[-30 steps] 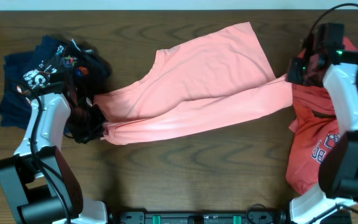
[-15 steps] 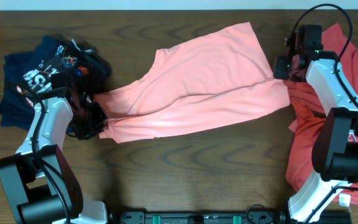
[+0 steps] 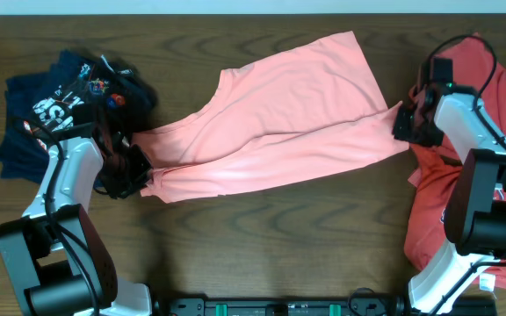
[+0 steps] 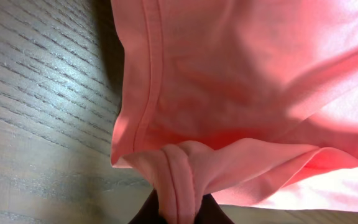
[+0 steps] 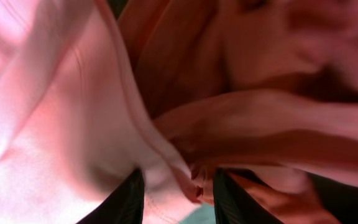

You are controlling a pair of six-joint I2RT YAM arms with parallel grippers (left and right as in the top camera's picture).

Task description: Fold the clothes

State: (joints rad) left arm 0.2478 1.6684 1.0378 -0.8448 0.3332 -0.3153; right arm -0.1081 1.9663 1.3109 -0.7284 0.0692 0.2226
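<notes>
The light salmon-pink shirt lies stretched in a loose band across the middle of the table. My left gripper is at its left end, shut on a bunched hem of the shirt; the left wrist view shows the gripper pinching that fold. My right gripper sits at the shirt's right end. In the right wrist view its fingers stand apart, and the gripper is open with the pink cloth edge lying loose between them.
A darker coral-red shirt is heaped at the right edge, under and behind my right arm, and fills the right wrist view's far side. Navy garments with white print are piled at the far left. Bare wood table runs along the front.
My right gripper has opened and let go of the shirt's right end, then shifted slightly toward the front. The right end has settled onto the table. The left gripper kept its hold.
</notes>
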